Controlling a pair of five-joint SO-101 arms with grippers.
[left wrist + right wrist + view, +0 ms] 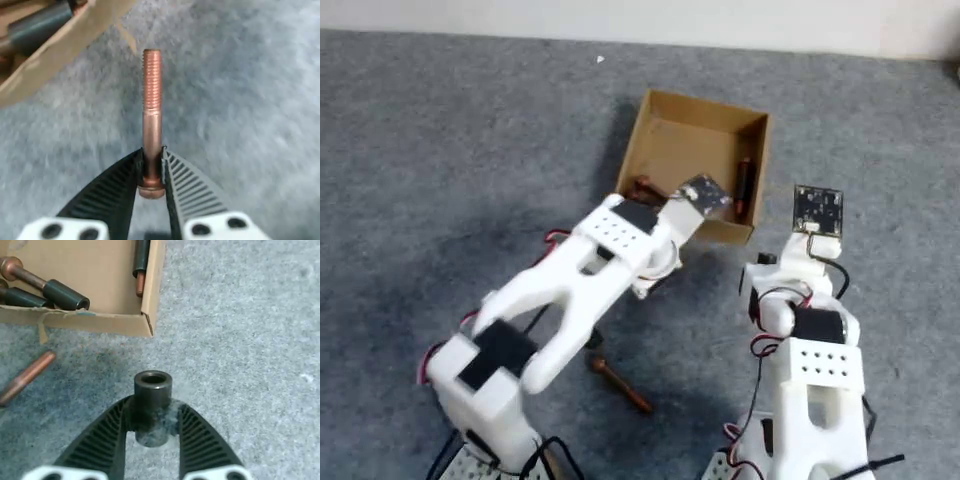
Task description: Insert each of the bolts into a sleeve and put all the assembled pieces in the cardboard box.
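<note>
Left tool (152,153) is pinching a bolt (152,100) just above its head. The shank and threaded end stick straight out, free, over the grey tabletop (250,100) just beside the cardboard box (60,47).

Right tool (153,405) is clamped across the side of a dark sleeve (152,387). Its open bore faces away from the tool, near the box corner.

Assembled pieces (60,292) already lie in the box. A spare bolt (620,385) lies on the tabletop between the two arm bases, well apart from the box.

Handling, judged:
- The bolt looks like solid metal: stiff, smooth, small, not fragile.
- The grip near the head leaves the whole shank free for insertion. It also leaves a long lever, so a sideways bump at the tip could swivel the bolt in the ribbed pads.
- The sleeve is hard and round, so it may spin or slip if squeezed off-centre. The mid-body hold keeps the bore unblocked, which seems the right place.
- The threads could catch on the bore rim, so the two axes need lining up before pushing.
- The spare bolt would likely roll if nudged, so it is best taken across the shank near the head.
</note>
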